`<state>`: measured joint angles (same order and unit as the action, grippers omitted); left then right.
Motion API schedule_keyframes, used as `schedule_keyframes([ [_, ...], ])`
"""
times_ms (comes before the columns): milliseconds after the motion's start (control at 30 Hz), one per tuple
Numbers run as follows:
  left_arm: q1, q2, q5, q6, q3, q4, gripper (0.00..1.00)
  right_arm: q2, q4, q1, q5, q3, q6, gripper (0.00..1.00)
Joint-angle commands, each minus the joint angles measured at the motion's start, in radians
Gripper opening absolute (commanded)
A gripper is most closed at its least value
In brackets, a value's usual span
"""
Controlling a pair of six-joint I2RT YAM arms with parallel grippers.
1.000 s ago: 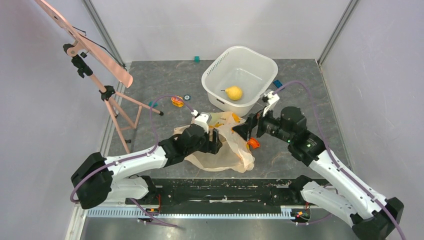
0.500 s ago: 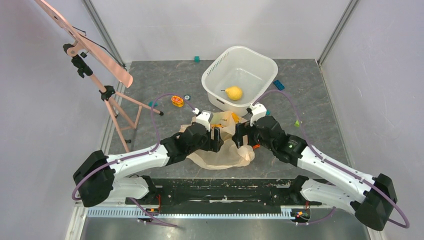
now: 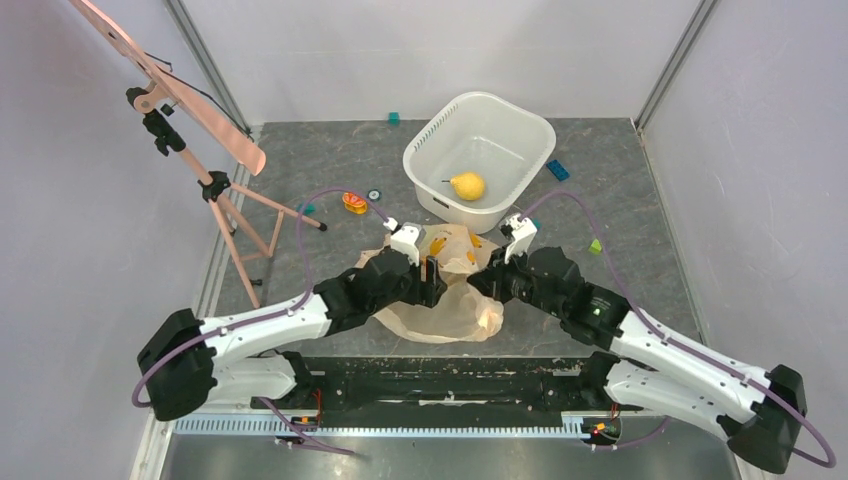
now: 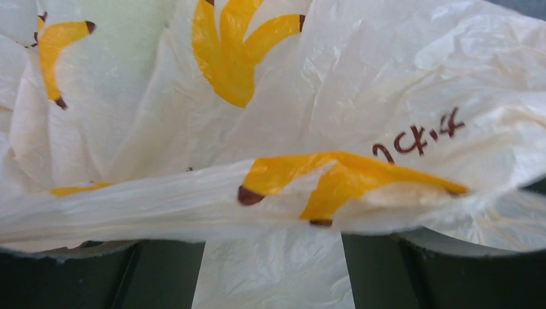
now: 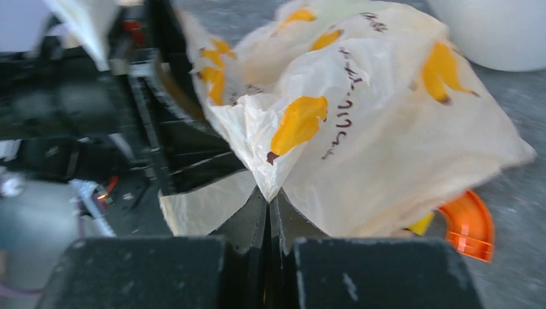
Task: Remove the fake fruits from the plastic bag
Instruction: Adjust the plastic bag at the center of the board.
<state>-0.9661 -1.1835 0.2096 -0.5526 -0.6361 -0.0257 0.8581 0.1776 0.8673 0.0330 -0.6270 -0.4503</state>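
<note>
Here, the thin, crinkly peach-beige plastic bag, printed with yellow bananas and dark lettering, lies crumpled on the grey mottled tabletop. It sits near the front edge, between the two arms. The left gripper meets it from the left and the right gripper from the right, their heads near each other over the bag's middle.

In the right wrist view, the right gripper's fingers are pressed together on a pointed fold of the bag, which rises from the pinch. In the left wrist view, the left gripper's dark fingers stand apart at the bottom edge. Bag film fills the gap between them and a printed fold lies across their tips, so they look spread rather than clamped. A pale green patch shows through the film at the top of that view; what it is cannot be told.

One of the fake fruits, a glossy yellow pear with a brown stem, lies inside the white plastic tub just behind the bag. Whatever else the bag holds is hidden.

An orange ribbed plastic piece pokes out from under the bag's right edge. An orange flower-shaped disc lies behind the bag to the left. A teal block, a blue block and a green block are scattered around the tub. A tripod stand carrying a peach board stands at the far left.
</note>
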Motion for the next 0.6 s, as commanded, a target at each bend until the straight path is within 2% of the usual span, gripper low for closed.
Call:
schedule_keyframes([
  [0, -0.036, 0.088, 0.039, -0.006, 0.003, -0.041, 0.76, -0.062, -0.059, 0.098, -0.041, -0.053, -0.091, 0.0],
  [133, -0.078, 0.148, 0.061, -0.012, 0.005, -0.083, 0.75, -0.048, -0.052, 0.297, 0.08, -0.095, -0.129, 0.0],
  [233, -0.114, 0.172, 0.086, -0.018, 0.004, -0.11, 0.74, 0.013, -0.03, 0.467, 0.218, -0.154, -0.127, 0.0],
  [300, -0.131, 0.171, 0.106, -0.017, 0.009, -0.119, 0.74, 0.068, 0.021, 0.538, 0.315, -0.199, -0.128, 0.0],
  [400, -0.145, 0.158, 0.128, -0.026, 0.02, -0.123, 0.74, 0.09, 0.064, 0.574, 0.413, -0.193, -0.167, 0.0],
  [567, -0.16, 0.128, 0.16, -0.041, 0.047, -0.119, 0.74, -0.038, 0.088, 0.576, 0.556, -0.031, -0.282, 0.0],
])
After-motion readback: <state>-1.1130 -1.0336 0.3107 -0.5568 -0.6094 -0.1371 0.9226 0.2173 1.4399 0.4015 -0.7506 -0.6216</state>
